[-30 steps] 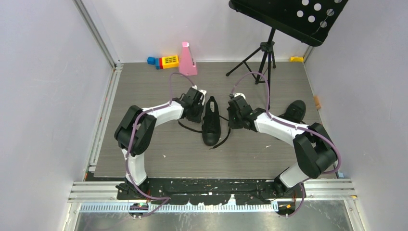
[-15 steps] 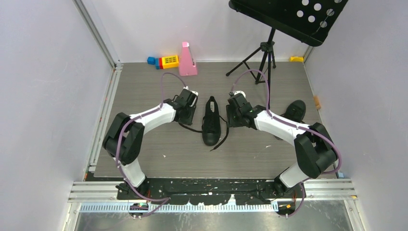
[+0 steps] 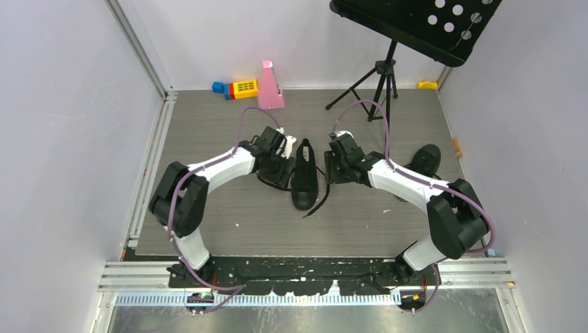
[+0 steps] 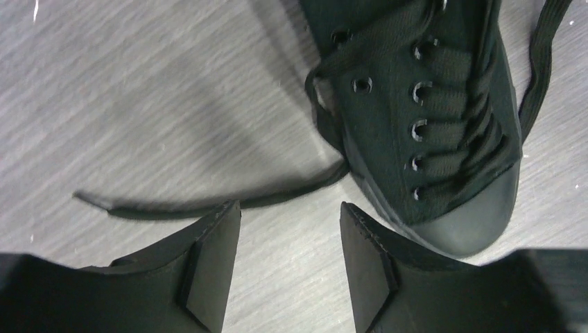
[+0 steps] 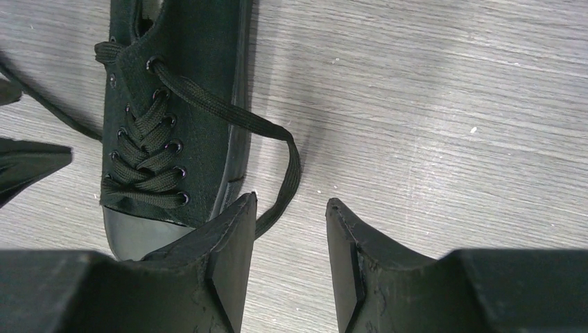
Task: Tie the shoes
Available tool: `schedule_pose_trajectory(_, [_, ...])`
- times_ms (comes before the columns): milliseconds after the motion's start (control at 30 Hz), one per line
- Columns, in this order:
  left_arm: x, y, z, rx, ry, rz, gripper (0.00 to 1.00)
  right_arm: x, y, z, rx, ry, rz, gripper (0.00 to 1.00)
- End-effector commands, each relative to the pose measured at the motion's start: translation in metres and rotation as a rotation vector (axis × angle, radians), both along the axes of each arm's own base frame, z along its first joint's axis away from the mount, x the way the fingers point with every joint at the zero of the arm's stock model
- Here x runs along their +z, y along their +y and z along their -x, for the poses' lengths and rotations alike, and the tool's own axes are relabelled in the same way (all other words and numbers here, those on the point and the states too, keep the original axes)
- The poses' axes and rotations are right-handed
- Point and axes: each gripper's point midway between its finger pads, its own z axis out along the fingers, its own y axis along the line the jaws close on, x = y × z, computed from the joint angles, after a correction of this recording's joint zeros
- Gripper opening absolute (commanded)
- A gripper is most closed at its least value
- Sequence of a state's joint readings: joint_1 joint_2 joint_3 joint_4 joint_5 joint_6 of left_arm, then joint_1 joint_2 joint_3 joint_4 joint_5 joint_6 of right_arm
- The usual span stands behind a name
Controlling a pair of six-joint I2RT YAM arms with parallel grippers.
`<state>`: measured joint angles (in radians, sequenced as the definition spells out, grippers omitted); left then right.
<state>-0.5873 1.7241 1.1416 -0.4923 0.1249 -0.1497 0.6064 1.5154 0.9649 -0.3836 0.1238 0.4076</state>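
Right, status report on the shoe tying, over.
Left gripper open, empty. Right gripper open, empty. Shoe between them, laces untied, loose on table. Second shoe far right, out of the way.

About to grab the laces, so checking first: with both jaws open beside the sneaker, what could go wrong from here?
The left lace lies flat on the table, so the open left jaws may close above it and miss. The right lace arcs out onto the table beside the sneaker; the open right jaws could pinch or shove it instead. The second shoe lies close beside the right arm and might get knocked.
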Motion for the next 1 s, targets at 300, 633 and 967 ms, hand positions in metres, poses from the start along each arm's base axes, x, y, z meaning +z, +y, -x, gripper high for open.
schedule_pose_trajectory(300, [-0.028, -0.005, -0.001, -0.13, 0.131, -0.097, 0.56, 0.028, 0.005, -0.003, 0.006, -0.06, -0.065, 0.48])
schedule_pose_trajectory(633, [-0.035, 0.013, 0.026, -0.097, 0.208, -0.199, 0.14, 0.029, 0.005, -0.002, -0.003, -0.065, -0.071, 0.47])
schedule_pose_trajectory(967, [-0.038, 0.006, 0.045, -0.103, 0.261, -0.129, 0.4, 0.03, 0.005, -0.001, -0.001, -0.064, -0.076, 0.47])
